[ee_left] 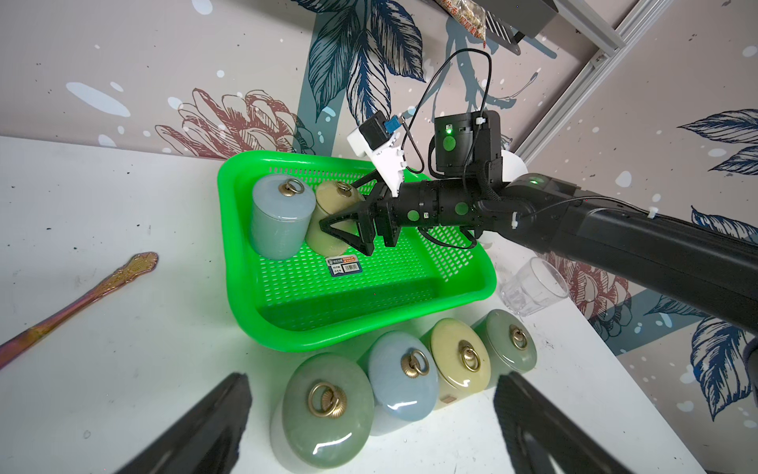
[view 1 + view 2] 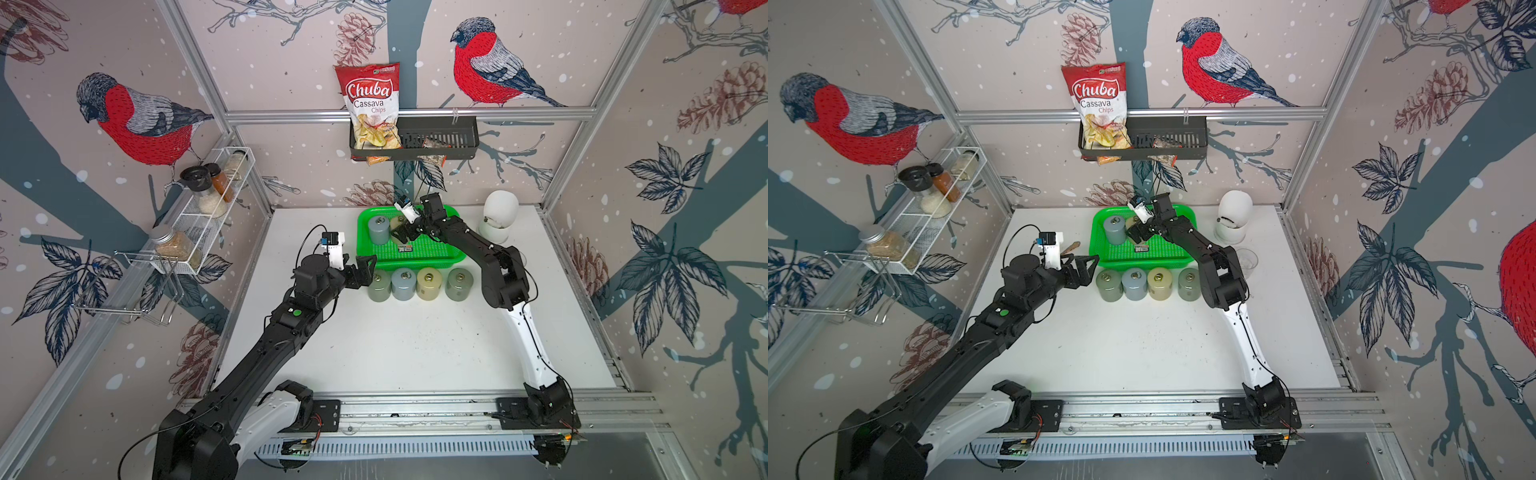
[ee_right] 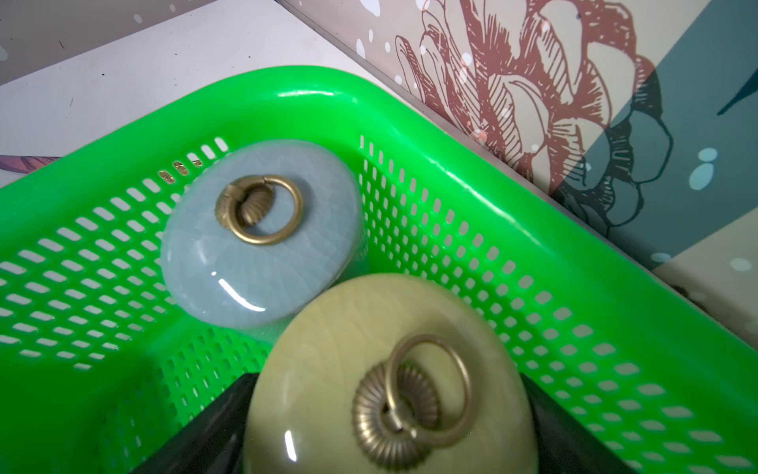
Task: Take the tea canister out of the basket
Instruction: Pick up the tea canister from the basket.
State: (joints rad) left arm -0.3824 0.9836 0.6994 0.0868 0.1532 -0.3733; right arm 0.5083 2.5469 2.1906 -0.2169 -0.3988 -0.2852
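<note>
Downward-angled right claw (image 1: 341, 211) starts closing on yellow canister (image 3: 328, 349).

The bright green basket (image 2: 409, 262) sits toward the back of the worktop (image 2: 415, 340). It has a perforated floor and sides, rounded corners and a small barcode sticker (image 1: 343, 264) on its floor. In its rear left corner a blue-grey tea canister (image 1: 279, 221) stands upright. Just beside it, a yellow tea canister (image 1: 334, 199) stands upright too. Both lids carry brass rings.
</note>
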